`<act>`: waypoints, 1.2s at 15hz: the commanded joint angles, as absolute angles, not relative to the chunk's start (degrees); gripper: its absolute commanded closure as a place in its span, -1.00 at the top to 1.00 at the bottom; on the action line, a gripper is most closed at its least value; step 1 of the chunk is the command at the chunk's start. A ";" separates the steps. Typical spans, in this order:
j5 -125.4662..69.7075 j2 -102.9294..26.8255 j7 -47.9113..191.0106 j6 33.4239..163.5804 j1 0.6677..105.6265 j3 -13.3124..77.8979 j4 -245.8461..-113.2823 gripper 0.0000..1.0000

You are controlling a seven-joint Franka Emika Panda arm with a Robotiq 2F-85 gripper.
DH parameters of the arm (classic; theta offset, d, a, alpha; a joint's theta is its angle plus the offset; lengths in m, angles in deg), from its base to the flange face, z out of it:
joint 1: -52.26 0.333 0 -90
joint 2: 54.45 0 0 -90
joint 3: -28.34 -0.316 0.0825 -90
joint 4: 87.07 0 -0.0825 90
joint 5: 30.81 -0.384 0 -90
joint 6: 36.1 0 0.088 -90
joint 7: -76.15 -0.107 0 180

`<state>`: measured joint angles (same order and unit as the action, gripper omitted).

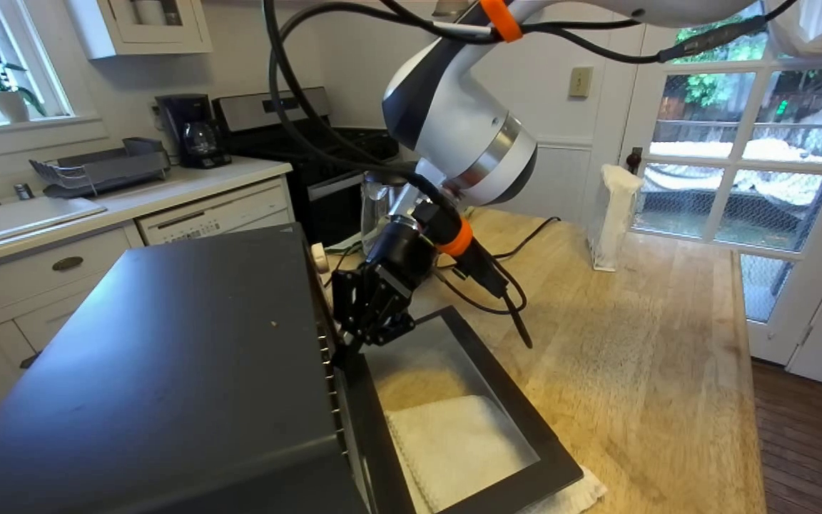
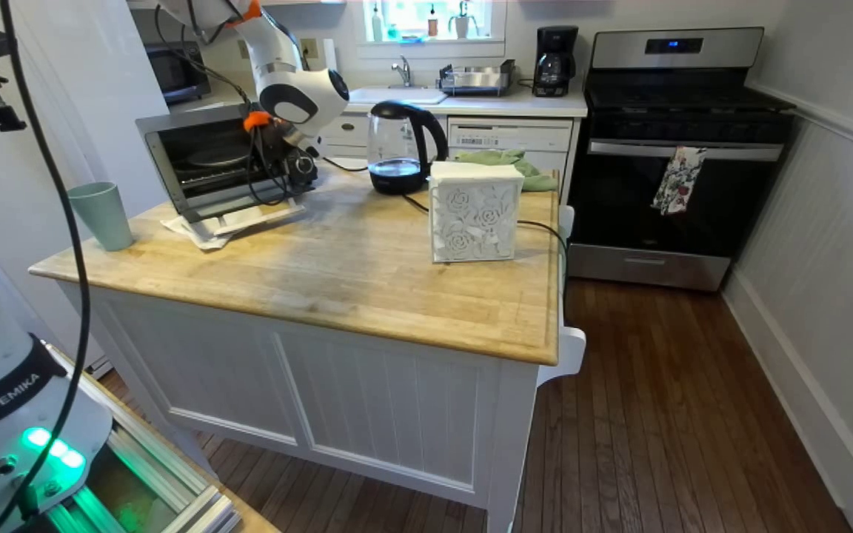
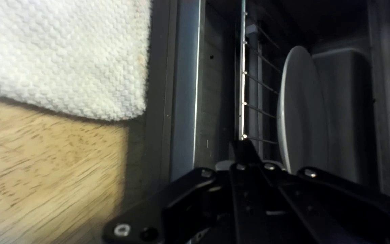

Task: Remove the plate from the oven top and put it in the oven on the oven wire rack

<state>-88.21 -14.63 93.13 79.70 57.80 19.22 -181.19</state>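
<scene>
White cloth lies under the open oven door, kettle nearby.

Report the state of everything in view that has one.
Oven door: open, folded down
Oven wire rack: inside the oven
Plate: on the rack
Gripper: shut, at the rack's front edge
Kettle: partly filled
Cup: upright
Range door: shut
Range display: lit
Robot base lights: lit green

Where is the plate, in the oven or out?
In: the wrist view shows the plate inside the oven, beyond the front bar of the oven wire rack, whose wires run toward it.
</scene>
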 commanded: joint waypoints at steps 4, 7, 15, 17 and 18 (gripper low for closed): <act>-89.37 -9.48 93.20 79.85 58.21 17.82 -174.65 -1.00; -89.27 -9.45 92.93 79.23 58.22 17.92 -174.69 -1.00; -87.59 -18.03 91.39 81.81 57.65 20.42 -183.62 -1.00; -85.39 -20.82 89.56 82.80 57.95 21.66 -185.36 -1.00; -84.01 -22.37 88.45 83.33 58.17 22.39 -186.33 -1.00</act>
